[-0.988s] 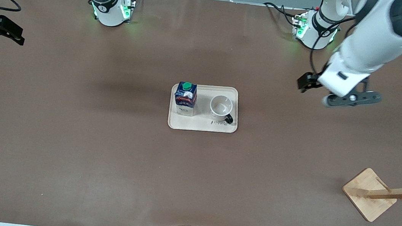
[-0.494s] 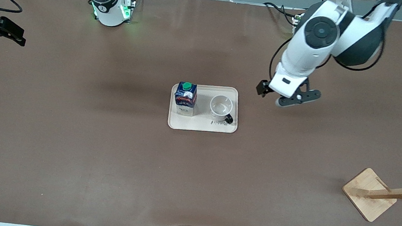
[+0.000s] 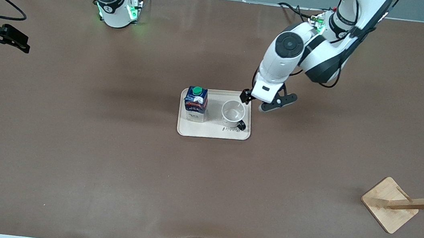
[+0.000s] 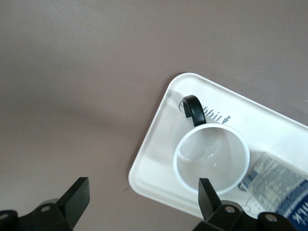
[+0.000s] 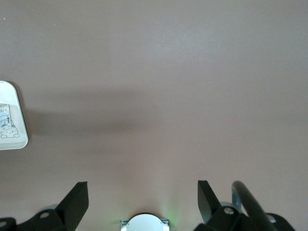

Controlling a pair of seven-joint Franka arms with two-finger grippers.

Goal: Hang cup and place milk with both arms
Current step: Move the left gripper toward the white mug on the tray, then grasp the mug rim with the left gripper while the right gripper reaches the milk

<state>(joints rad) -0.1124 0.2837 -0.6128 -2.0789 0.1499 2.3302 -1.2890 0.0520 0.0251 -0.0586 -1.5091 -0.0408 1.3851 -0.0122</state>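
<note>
Since 0.5 s ago the left hand has swung in from open bench to hang over the tray corner by the cup. The cup stands upright in the tray beside the milk, just below that hand. Its fingers are spread wide, holding nothing. The right hand waits wide open, well apart over bare bench at the right arm's end.

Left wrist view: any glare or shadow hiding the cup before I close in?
Left wrist view: the cup reads clearly, with soft reflections inside its bowl and its black handle crisp; the left gripper fingers are dark silhouettes. Front view: a broad soft shadow lies on the table beside the tray; the cup rim is unshaded.
</note>
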